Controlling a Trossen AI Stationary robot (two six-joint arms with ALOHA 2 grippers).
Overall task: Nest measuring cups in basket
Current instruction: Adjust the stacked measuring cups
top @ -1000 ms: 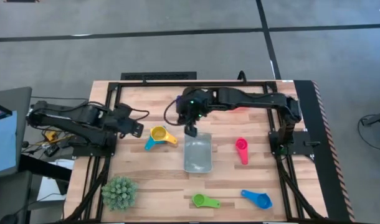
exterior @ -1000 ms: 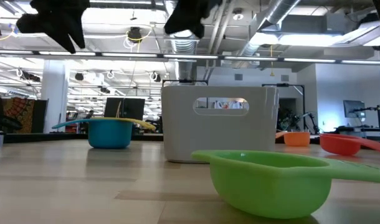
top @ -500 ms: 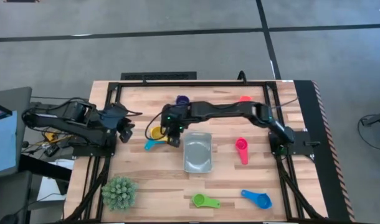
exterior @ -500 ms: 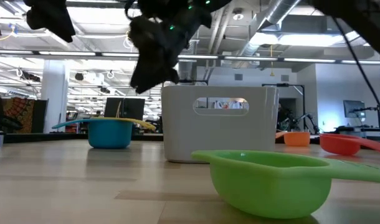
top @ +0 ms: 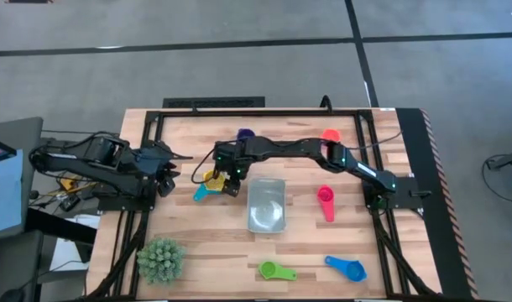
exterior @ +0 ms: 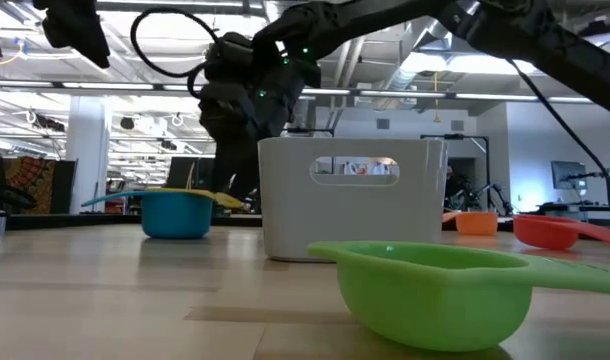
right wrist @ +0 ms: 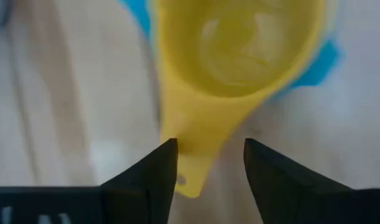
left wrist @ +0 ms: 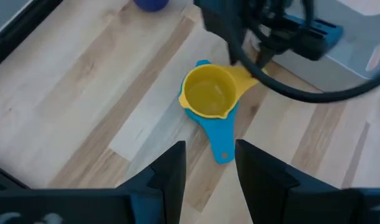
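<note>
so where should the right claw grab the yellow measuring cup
By its flat handle, coming straight down. The yellow measuring cup sits nested in the teal measuring cup, so the bowl is hard to pinch, while the handle juts free toward the basket. The right claw, open, already straddles it.

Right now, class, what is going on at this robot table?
The right gripper has reached across to the yellow cup, which sits nested in the teal cup. Its open fingers straddle the yellow handle without closing yet. The left gripper waits part open, high above the table and off to the left. The basket holds no cups so far. The pink cup, green cup, blue cup, purple cup and orange cup lie scattered around.
</note>
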